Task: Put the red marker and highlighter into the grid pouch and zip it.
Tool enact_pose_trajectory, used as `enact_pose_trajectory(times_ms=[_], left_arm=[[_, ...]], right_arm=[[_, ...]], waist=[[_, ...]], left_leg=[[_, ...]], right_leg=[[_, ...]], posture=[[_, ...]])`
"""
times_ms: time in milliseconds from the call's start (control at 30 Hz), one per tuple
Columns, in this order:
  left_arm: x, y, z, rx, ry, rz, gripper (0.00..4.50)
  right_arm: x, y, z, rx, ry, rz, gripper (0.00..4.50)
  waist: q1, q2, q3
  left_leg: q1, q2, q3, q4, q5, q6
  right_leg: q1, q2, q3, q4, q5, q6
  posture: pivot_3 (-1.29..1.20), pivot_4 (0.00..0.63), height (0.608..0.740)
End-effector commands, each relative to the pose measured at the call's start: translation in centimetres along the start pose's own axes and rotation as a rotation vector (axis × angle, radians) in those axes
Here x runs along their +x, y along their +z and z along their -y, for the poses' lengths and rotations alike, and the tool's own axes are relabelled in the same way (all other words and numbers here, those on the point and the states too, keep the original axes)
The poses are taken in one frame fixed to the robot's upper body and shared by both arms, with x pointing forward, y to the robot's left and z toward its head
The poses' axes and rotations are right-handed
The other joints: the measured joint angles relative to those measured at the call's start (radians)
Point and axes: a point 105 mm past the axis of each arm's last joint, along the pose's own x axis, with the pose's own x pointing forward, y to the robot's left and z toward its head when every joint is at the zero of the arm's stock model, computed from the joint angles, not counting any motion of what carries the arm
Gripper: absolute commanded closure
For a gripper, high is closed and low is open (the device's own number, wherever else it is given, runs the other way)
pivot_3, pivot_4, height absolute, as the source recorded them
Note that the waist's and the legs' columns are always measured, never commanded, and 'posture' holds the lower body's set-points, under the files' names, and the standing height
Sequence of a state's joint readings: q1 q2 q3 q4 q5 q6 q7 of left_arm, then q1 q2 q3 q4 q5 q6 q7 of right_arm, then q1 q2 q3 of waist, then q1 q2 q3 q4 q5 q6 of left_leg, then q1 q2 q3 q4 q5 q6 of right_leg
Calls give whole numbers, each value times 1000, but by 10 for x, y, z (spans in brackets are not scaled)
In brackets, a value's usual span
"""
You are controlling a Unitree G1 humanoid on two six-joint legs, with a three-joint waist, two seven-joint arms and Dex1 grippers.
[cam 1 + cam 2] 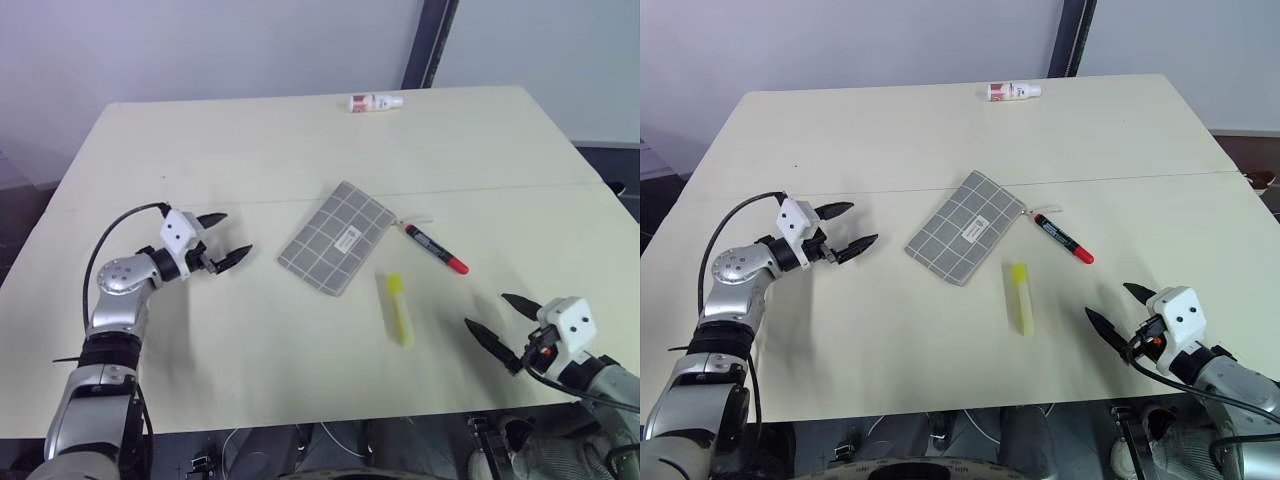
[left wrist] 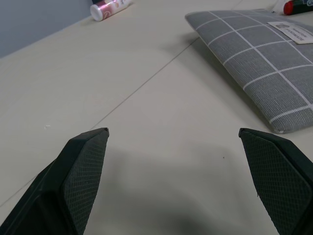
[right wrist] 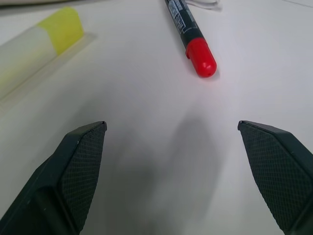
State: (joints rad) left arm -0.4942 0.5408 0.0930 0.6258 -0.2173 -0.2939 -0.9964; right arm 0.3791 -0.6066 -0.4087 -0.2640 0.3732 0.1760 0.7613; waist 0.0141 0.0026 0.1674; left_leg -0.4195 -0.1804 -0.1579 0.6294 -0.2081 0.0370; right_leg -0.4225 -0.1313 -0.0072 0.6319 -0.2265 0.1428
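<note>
Both tools, right [image 1: 497,324] and left [image 1: 228,238], stand apart, empty. Highlighter [image 1: 399,308] and marker [image 1: 435,248] right of pouch [image 1: 335,238] mid-worktop [image 1: 200,150]: light, stiff, likely slippery; pinch mid-barrel. Pouch soft.

head stereo overhead, 2 wrist close-ups

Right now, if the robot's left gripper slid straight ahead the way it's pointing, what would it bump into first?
Probably the grid pouch. The open left gripper points across bare table toward its near edge, though it may be aimed slightly beside it.
</note>
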Motion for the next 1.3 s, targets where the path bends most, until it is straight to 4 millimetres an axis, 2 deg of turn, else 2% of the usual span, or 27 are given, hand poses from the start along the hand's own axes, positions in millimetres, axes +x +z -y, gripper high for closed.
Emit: enact_pose_trajectory(times_ms=[33, 700, 733, 767, 1000, 1067, 1167, 1300], left_arm=[[0, 16, -8, 51, 20, 57, 0], [-3, 10, -3, 56, 27, 50, 0], [-2, 10, -3, 57, 25, 47, 0], [-2, 10, -4, 59, 25, 46, 0], [-1, 12, -6, 80, 12, 47, 0], [-1, 14, -4, 87, -8, 61, 0], [-3, 21, 6, 114, -58, 105, 0], [-12, 30, 50, 224, -206, 167, 0]], right_arm=[[0, 6, 2, -28, 1, 9, 29], [4, 11, 19, -40, -22, 23, 29], [4, 12, 19, -29, -22, 35, 568], [3, 12, 18, -20, -24, 40, 877], [4, 12, 16, -18, -26, 48, 4474], [6, 14, 16, -30, -28, 52, 4474], [19, 30, 13, -50, -8, 96, 4474], [66, 74, 8, -127, 29, 202, 4474]], waist=[[0, 0, 0], [0, 0, 0], [0, 0, 0], [1, 0, 0], [0, 0, 0], [-1, 0, 0], [-4, 0, 0], [-19, 1, 0]], left_leg=[[0, 0, 0, 0, 0, 0], [0, 0, 0, 0, 0, 0], [0, 0, 0, 0, 0, 0], [0, 0, 0, 0, 0, 0], [0, 0, 0, 0, 0, 0], [0, 0, 0, 0, 0, 0], [0, 0, 0, 0, 0, 0], [0, 0, 3, 0, 0, 0]], right_leg=[[0, 0, 0, 0, 0, 0], [0, 0, 0, 0, 0, 0], [0, 0, 0, 0, 0, 0], [0, 0, 0, 0, 0, 0], [0, 0, 0, 0, 0, 0], [0, 0, 0, 0, 0, 0], [0, 0, 0, 0, 0, 0], [1, 0, 4, 0, 1, -2]], posture=[[0, 150, 740], [0, 150, 740], [0, 150, 740], [0, 150, 740], [0, 150, 740], [0, 150, 740], [0, 150, 740], [0, 150, 740]])
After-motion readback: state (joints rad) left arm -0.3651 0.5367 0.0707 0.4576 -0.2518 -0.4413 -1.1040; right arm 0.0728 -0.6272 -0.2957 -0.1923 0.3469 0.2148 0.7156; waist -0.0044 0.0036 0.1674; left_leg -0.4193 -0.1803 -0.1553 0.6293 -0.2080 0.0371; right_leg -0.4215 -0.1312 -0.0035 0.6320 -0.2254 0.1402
